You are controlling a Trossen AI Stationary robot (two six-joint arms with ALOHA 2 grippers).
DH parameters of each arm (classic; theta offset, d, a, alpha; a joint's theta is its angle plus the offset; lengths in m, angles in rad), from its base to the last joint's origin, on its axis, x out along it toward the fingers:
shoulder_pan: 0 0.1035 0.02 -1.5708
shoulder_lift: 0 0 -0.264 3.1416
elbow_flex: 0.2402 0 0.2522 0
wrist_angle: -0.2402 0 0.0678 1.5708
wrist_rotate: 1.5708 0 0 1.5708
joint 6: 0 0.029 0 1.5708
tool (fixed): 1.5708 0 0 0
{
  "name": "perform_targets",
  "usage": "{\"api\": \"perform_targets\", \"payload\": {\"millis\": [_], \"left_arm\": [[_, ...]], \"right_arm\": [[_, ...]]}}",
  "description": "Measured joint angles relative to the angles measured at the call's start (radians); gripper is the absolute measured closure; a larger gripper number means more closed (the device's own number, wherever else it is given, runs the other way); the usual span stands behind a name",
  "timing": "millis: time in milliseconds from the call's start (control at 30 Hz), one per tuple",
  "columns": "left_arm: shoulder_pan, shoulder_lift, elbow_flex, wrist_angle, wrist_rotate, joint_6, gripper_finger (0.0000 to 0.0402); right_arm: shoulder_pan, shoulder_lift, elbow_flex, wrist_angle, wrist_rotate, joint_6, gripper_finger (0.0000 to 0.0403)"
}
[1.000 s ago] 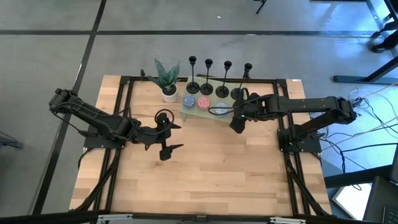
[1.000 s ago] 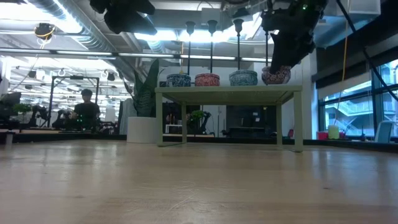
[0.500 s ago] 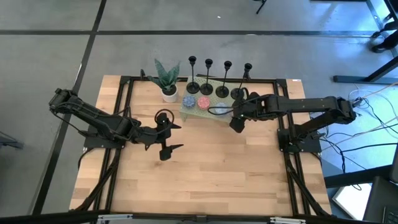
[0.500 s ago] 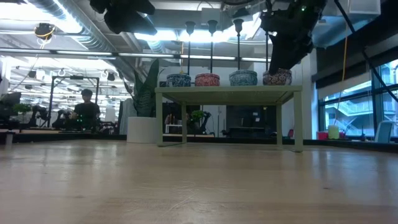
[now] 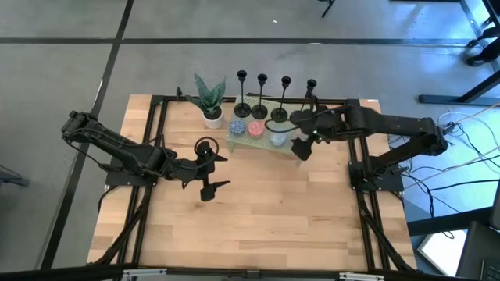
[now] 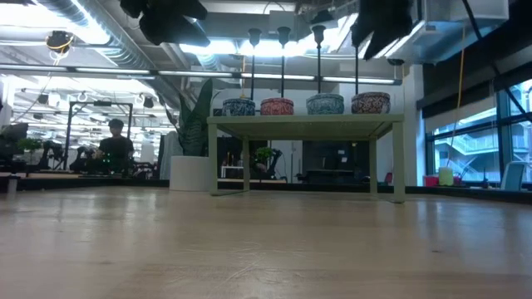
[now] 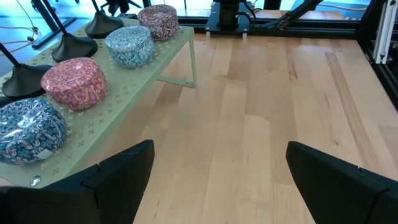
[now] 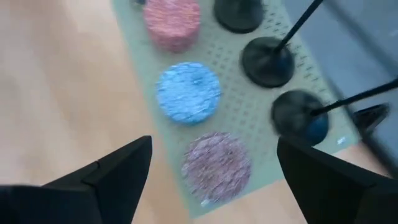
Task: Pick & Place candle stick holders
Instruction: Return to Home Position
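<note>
Four black candle stick holders (image 5: 279,114) stand on their disc bases in a row along the far edge of a small green stand (image 6: 303,123). Their stems (image 6: 317,62) show in the low view and their bases (image 8: 267,61) in the right wrist view. Patterned round tins stand in front of them, the purple one (image 8: 216,167) at the stand's right end. My right gripper (image 5: 300,147) is open and empty above that end, near the rightmost holder (image 5: 300,117). My left gripper (image 5: 209,168) is open and empty above the table's middle, to the left of the stand.
A small potted plant (image 5: 209,100) in a white pot stands left of the stand. Blue (image 7: 28,127), pink (image 7: 73,81) and light blue (image 7: 129,45) round tins stand on the stand. Bare wooden table (image 5: 258,211) lies toward the near edge. A person (image 6: 115,145) sits far off in the room.
My right gripper has set the purple round tin down on the right end of the green stand, let it go and risen clear of it. The tin now rests level on the stand.
</note>
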Motion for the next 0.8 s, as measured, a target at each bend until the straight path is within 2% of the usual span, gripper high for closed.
{"api": "perform_targets", "payload": {"millis": [133, 267, 400, 500, 700, 800], "left_arm": [[0.000, -0.004, 0.000, 0.000, -0.023, 0.016, 0.0038], [-0.004, -0.029, 0.000, -0.007, -0.077, 0.010, 0.0038], [-0.016, -0.091, 0.000, -0.009, -0.081, 0.010, 0.0038], [-0.032, -0.169, 0.000, -0.028, -0.093, 0.024, 0.0038], [-0.076, -0.326, 0.000, -0.128, -0.180, 0.076, 0.0038], [-0.094, -0.381, 0.000, -0.200, -0.222, 0.064, 0.0038]], "right_arm": [[0.009, -0.002, 0.092, -0.054, -0.096, 0.065, 0.0065], [0.067, -0.006, 0.099, -0.054, -0.079, 0.072, 0.0102], [0.157, -0.006, 0.071, -0.054, -0.036, 0.084, 0.0177], [0.230, -0.006, 0.049, -0.054, 0.040, 0.076, 0.0246], [0.351, -0.010, 0.045, -0.073, 0.161, 0.069, 0.0380], [0.402, -0.033, 0.044, -0.078, 0.228, 0.070, 0.0391]]}}
